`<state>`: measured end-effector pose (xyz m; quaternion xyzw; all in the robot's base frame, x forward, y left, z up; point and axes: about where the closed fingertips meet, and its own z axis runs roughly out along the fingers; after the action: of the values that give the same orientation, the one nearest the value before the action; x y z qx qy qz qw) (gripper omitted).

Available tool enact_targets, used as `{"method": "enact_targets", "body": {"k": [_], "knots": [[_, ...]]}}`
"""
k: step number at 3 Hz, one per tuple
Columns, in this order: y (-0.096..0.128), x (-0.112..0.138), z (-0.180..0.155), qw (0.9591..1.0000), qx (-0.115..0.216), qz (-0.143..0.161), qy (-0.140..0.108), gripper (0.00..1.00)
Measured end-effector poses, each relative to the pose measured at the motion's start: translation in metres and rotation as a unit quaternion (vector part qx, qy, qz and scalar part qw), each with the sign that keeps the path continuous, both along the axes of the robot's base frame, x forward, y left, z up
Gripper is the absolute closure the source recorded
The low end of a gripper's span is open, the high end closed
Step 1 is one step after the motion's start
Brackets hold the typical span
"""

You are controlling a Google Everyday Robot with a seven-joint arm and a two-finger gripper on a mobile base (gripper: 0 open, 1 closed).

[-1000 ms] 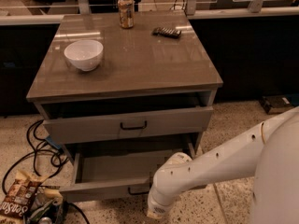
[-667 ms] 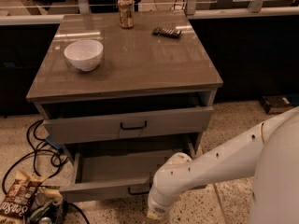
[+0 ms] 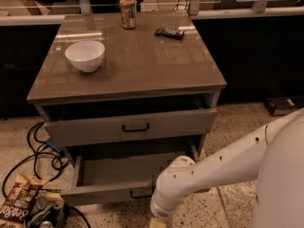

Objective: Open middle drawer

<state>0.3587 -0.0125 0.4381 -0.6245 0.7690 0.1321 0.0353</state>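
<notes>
White casing covers the 1 arm (image 3: pixel 228 165), which comes in from the right and bends down to the gripper (image 3: pixel 157 222) at the bottom edge of the view. The frame cuts the gripper off, so I cannot tell whether it is open or closed, or whether it has hold of anything.

Just above and slightly left of the gripper is the middle drawer (image 3: pixel 95 194), standing well out of the cabinet with its grey floor bare to view. Its dark bar handle (image 3: pixel 138 195) sits close beside the wrist, and the arm covers the handle's right end. Contact between gripper and handle cannot be made out. The cabinet below this drawer front is hidden behind it.

Higher up, the top drawer (image 3: pixel 95 129) stands out only a little, with a dark gap above its front, and its own handle (image 3: pixel 135 127) shows whole. That makes 2 drawers and 2 handles in view.

Farther up and away, the glossy brown cabinet top (image 3: pixel 142 70) carries 3 things. These are 1 white bowl (image 3: pixel 85 56) to the left, 1 can (image 3: pixel 127 12) at the far edge, and 1 flat dark object (image 3: pixel 169 32) too small to identify.

Left of the gripper on the speckled floor lie several black cables (image 3: pixel 38 151) and 1 snack bag (image 3: pixel 19 205), cut off by the frame's edge.
</notes>
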Motion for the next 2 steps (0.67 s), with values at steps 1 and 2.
{"method": "enact_targets", "body": {"k": [1, 2], "knots": [[0.0, 0.0, 0.0, 1.0, 0.0, 0.0, 0.002, 0.0], [-0.005, 0.0, 0.023, 0.9999, 0.005, 0.0, -0.014, 0.0]]}}
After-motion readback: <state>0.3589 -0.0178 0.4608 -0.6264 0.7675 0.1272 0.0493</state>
